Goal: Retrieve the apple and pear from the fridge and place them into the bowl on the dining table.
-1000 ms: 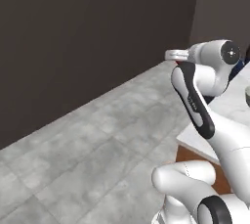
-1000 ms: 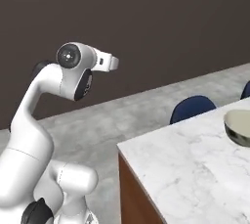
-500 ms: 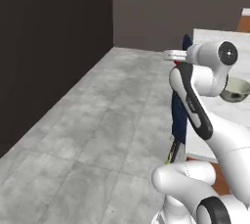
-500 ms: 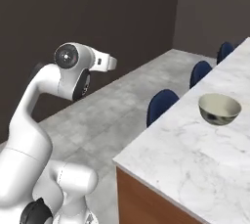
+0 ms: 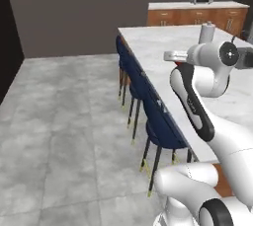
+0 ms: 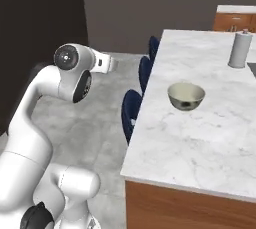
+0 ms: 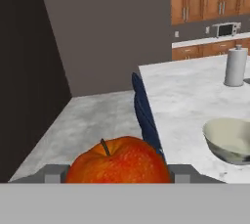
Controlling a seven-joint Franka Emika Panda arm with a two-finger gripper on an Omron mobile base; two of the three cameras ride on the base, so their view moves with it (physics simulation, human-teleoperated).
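The gripper [image 7: 117, 176] is closed on the apple [image 7: 118, 160], seen at the bottom centre of the hand view with its stem up. The bowl [image 7: 230, 140] lies to the lower right of that frame, on the dining table [image 7: 185, 96], so the carry is judged to run rightward and forward. In the right base view the bowl [image 6: 186, 95] is seen empty, well apart from the hand.

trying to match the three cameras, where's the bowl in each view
Left base view: the bowl cannot be made out; the arm covers that part of the dining table.
Right base view: bowl centre-right, on the marble top.
Hand view: bowl at the right edge, beyond the apple.
Shared landmark: the paper towel roll.
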